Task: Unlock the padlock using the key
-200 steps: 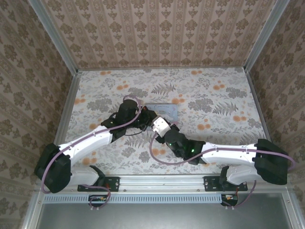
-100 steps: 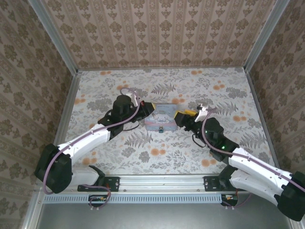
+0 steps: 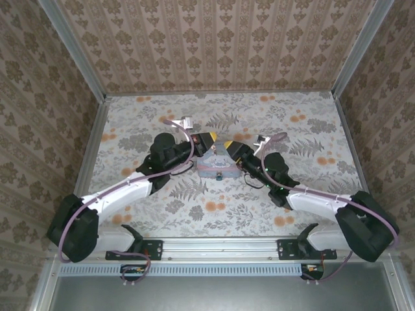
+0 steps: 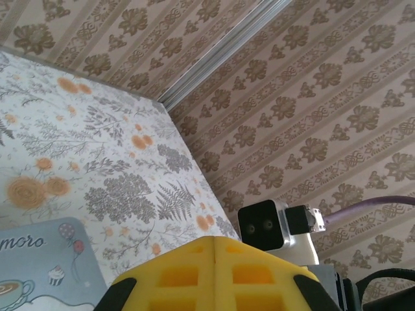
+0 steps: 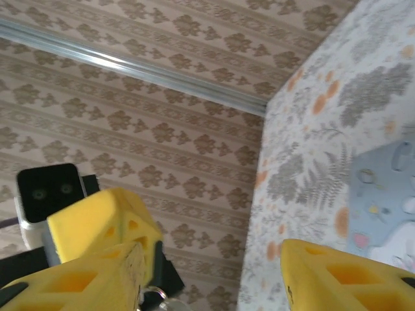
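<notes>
The padlock (image 3: 221,175) is a tiny blue speck at the near wall of the pastel tin (image 3: 216,166). The key is mostly hidden. My left gripper (image 3: 209,138) hovers over the tin's far left corner, its yellow fingers (image 4: 188,272) pressed together on what seems to be the key. My right gripper (image 3: 233,150) is at the tin's far right corner, tip to tip with the left one. Its fingers (image 5: 84,278) stand apart with wall, table, part of the left gripper and a small silvery ring between them. The ring (image 5: 159,299) shows at the bottom edge of the right wrist view; it seems to be part of the key.
The tin (image 5: 389,194) lies mid-table on the flowered cloth (image 3: 292,136). Patterned walls (image 3: 214,45) close the back and both sides. The right arm's wrist camera (image 4: 262,223) sits just past my left fingertips.
The right arm swung from across the middle out to the right, then in to the tin's far right corner, and its jaws opened. The left gripper moved farther back, still shut.
</notes>
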Available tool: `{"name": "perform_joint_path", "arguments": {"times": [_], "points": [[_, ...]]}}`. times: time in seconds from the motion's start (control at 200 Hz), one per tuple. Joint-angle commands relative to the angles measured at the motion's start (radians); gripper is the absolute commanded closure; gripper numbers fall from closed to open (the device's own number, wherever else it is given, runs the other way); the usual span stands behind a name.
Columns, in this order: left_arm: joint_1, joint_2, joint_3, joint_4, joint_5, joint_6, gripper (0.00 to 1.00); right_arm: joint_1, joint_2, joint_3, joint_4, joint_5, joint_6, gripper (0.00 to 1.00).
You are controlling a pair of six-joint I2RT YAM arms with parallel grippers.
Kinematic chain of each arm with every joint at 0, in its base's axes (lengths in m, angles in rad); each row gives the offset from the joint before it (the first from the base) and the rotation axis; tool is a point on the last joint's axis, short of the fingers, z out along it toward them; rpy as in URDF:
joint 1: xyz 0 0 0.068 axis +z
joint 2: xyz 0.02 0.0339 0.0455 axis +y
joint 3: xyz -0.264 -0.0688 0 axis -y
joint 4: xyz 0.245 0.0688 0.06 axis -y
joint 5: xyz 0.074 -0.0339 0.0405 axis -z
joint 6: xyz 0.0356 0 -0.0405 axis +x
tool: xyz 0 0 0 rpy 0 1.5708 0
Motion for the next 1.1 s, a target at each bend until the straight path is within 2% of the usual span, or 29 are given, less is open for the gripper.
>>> {"name": "perform_joint_path", "arguments": {"times": [0.0, 0.43, 0.865, 1.095], "points": [[-0.010, 0.009, -0.014, 0.118, -0.050, -0.008, 1.00, -0.002, 0.025, 0.050, 0.186, -0.044, 0.044, 0.42], [-0.016, 0.071, -0.043, 0.273, -0.078, -0.118, 1.00, 0.001, 0.142, 0.100, 0.329, -0.143, 0.047, 0.50], [-0.016, 0.087, -0.040, 0.311, -0.088, -0.131, 1.00, 0.013, 0.185, 0.078, 0.353, -0.137, 0.060, 0.50], [-0.015, 0.090, -0.044, 0.314, -0.097, -0.127, 1.00, 0.025, 0.199, 0.091, 0.362, -0.146, 0.062, 0.55]]}}
